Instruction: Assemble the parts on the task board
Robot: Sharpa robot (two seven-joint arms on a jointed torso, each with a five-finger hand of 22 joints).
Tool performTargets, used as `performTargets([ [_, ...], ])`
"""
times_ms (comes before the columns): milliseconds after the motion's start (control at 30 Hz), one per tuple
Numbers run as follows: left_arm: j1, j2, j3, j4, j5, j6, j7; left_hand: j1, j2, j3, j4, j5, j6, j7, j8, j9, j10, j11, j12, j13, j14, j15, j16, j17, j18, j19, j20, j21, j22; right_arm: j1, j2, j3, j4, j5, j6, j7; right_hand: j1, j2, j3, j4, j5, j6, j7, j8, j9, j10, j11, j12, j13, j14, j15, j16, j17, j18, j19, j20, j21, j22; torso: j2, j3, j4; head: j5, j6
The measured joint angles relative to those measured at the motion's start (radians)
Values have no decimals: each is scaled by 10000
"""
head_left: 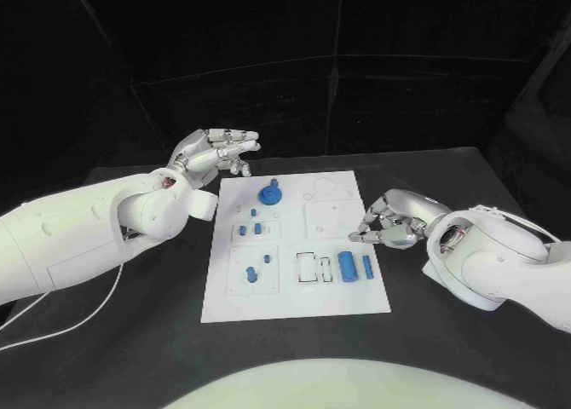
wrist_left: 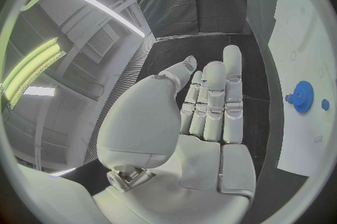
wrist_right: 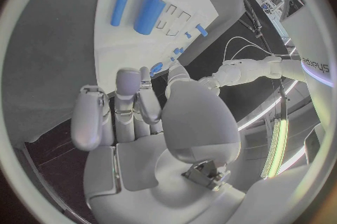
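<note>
A flat white rectangular task board (head_left: 298,290) lies in the middle of the matte black table (head_left: 446,170), its smooth surface marked with shallow square and slot-shaped recesses. Near its far left part stands a round blue toothed gear (head_left: 271,195) with a small knob on top. Below it sit several tiny blue pegs (head_left: 250,228), and another short blue piece (head_left: 251,273) rests in a lower left recess. Toward the right side lie two blue cylinders side by side, a thick one (head_left: 347,267) and a thinner one (head_left: 366,266), just beside two narrow outlined slots. The left hand (head_left: 219,153), silver and glossy, hovers past the board's far left corner, its fingers extended fairly straight and close together, holding nothing. The right hand (head_left: 390,223) hangs just off the board's right edge, above the cylinders, its fingers curled inward toward the thumb with nothing seen between them.
</note>
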Motion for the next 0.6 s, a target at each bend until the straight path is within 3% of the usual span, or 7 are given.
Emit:
performTargets([
  [100,0,-10,0,3,0,0,0,0,0,0,0,0,0,0,17,0,0,0,0,0,0,0,0,-6,0,0,0,0,0,-190,4,-9,42,-157,124,-317,-103,-32,-244,9,-60,-134,6,155,141,1,0,135,257,0,0,0,0,1,0,0,75,67,1,-1,-3,-51,7],
  [267,-1,-17,-2,7,0,0,0,0,0,0,0,0,0,0,17,0,0,0,0,-1,0,0,0,-5,-1,0,0,0,1,-407,228,-25,-17,-477,296,-619,-117,-46,-423,25,-99,-245,26,309,290,2,0,339,561,0,0,0,9,2,39,40,120,180,6,9,-11,-23,1],
  [600,-1,-18,-3,13,0,4,0,0,0,0,0,0,0,0,16,0,1,0,0,-2,0,0,0,-5,0,0,0,0,-7,-647,741,-33,-356,-880,507,-881,-116,-46,-504,-2,-99,-383,31,462,441,41,39,562,879,0,1,0,9,3,38,40,166,279,12,9,-17,-12,-25],
])
